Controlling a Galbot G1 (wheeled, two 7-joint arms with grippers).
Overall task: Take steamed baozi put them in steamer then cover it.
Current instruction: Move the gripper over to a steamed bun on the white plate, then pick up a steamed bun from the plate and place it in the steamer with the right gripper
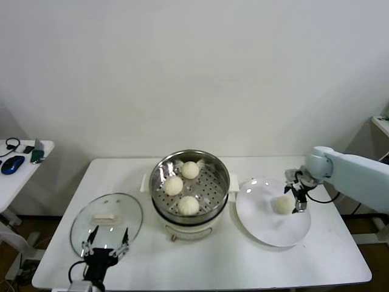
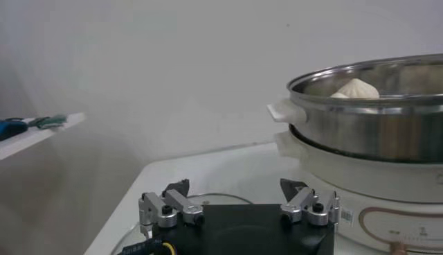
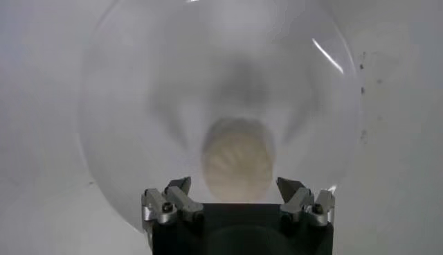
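The steamer [image 1: 157,193] stands mid-table with three steamed baozi [image 1: 190,170] on its perforated tray. A fourth baozi [image 1: 282,204] lies on the white plate [image 1: 267,228] to its right. My right gripper [image 1: 294,201] is open and just beside that bun. In the right wrist view the baozi [image 3: 237,161] lies straight ahead of the open right gripper [image 3: 235,186], not gripped. The cover [image 1: 121,213], a glass lid with a cream bar handle, lies flat at front left. My left gripper [image 1: 106,246] hovers open over its near edge. The left wrist view shows the open left gripper [image 2: 235,188] and the steamer [image 2: 374,118].
A side table [image 1: 18,176] at far left carries a blue mouse [image 1: 12,164] and small items. White wall lies behind the table. A shelf edge [image 1: 382,125] shows at far right.
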